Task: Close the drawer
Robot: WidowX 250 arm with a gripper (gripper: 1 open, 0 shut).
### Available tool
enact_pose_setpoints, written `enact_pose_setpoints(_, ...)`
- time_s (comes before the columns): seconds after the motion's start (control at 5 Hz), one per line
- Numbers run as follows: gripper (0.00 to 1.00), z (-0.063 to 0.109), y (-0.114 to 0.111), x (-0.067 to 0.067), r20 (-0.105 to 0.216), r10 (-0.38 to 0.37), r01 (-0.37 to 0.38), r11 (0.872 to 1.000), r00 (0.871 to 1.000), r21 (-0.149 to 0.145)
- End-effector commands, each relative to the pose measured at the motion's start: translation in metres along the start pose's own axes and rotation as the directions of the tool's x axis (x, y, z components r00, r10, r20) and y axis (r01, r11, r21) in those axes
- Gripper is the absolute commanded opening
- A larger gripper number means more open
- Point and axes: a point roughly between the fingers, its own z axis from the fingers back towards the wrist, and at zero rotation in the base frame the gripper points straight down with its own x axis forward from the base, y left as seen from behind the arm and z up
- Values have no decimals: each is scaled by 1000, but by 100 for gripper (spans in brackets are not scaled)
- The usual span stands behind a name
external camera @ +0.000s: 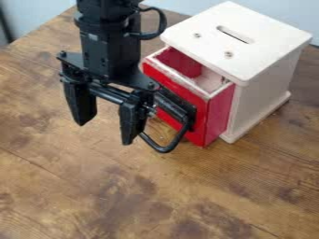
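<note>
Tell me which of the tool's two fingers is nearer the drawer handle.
The finger on the picture's right: it hangs just beside the black loop handle; the other is farther left.

The robot's matte black, blocky upper arm section (104,33) is showing small bolt heads. Just below it, the black metal-looking gripper (107,122) is displaying a wide, angular body with small fasteners. Its two dark, flat-sided fingers (130,122) are looking chunky and squared, with narrower tips. Beside the gripper's upper mount, a thin, smooth black cable (159,22) is forming a curved loop.
</note>
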Motion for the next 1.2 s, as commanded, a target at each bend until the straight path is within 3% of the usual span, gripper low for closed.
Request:
enact_pose_setpoints(0.0,100,-6,-6,0,164,19,-21,1000,986,6)
enact_pose_setpoints(0.2,100,-24,-10,19,257,45,-47,999,965,2)
enact_pose_setpoints(0.4,100,-35,0,32,206,40,-41,999,978,5)
enact_pose_setpoints(0.6,100,-45,12,47,225,40,-41,999,973,-1)
enact_pose_setpoints(1.0,100,-43,7,64,252,15,-16,1000,967,0)
